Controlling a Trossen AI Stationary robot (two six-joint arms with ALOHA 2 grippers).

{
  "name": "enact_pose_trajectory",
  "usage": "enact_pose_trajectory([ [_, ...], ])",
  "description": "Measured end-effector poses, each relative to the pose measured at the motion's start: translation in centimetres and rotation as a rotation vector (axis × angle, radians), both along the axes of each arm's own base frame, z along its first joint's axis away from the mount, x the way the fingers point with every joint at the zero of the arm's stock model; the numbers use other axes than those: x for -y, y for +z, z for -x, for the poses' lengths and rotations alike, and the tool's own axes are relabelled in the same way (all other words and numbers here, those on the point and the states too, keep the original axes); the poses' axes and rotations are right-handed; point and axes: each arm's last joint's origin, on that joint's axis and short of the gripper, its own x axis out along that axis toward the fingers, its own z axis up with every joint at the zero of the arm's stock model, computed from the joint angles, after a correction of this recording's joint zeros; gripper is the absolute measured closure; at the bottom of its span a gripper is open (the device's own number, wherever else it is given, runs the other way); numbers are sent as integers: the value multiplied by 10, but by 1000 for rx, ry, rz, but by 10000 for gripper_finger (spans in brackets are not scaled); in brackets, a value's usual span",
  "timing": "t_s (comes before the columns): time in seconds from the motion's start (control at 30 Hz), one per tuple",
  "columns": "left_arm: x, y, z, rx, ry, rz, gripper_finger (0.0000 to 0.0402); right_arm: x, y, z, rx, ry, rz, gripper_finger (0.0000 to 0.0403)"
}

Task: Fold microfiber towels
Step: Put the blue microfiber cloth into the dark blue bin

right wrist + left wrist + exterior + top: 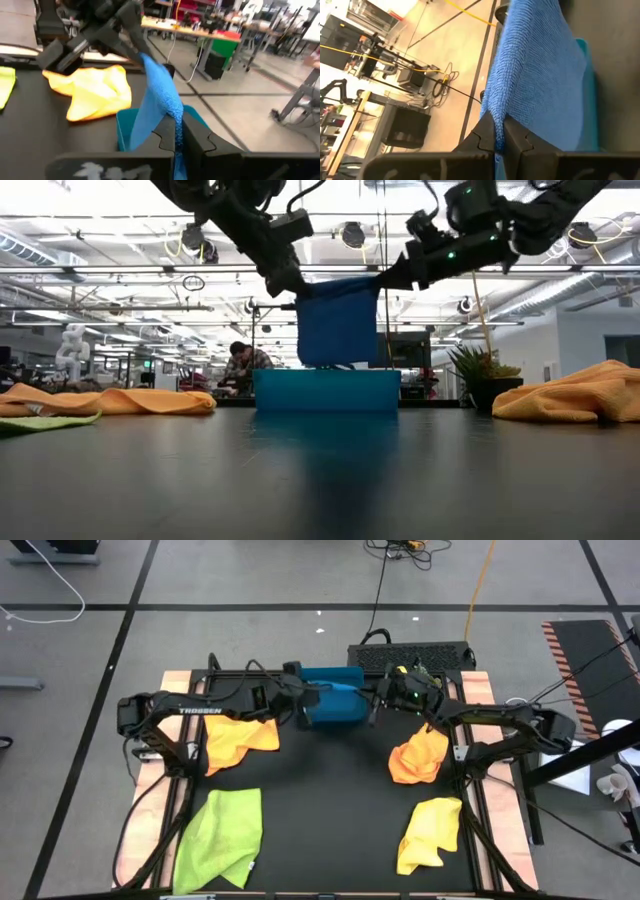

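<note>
Basically black table (pixel 330 800), then blue tray (pixel 326 391) at the 12 o'clock edge in the high view, blue towel (pixel 338 320) hanging over it, bottom hem about at the tray rim. Towel's top edge runs 9-to-3 between both arms, equally near. Left gripper (pixel 283 283) pinches the 9 o'clock corner, right gripper (pixel 388 279) pinches the 3 o'clock corner, both clamped tight on cloth. Likely next: lower it straight down. Orange, yellow, lime towels lie around, untouched.
</note>
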Motion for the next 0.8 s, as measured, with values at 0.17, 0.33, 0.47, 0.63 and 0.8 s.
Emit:
enact_pose_trajectory([
  [0.17, -24, 2, 7, 24, 35, -10, 395, 29, 0, -9, -26, 5, -25, 403],
  [0.33, -45, 2, 15, 33, 40, 12, 394, 59, -3, -16, -53, 1, -49, 403],
  [0.47, -58, 1, 22, 37, 40, 38, 395, 77, -10, -19, -69, -3, -73, 403],
  [0.63, -72, 3, 28, 71, 15, 58, 395, 92, -16, -17, -96, -27, -60, 403],
  [0.8, -85, 3, 36, 85, 19, 66, 395, 108, -16, -18, -91, -27, -60, 403],
])
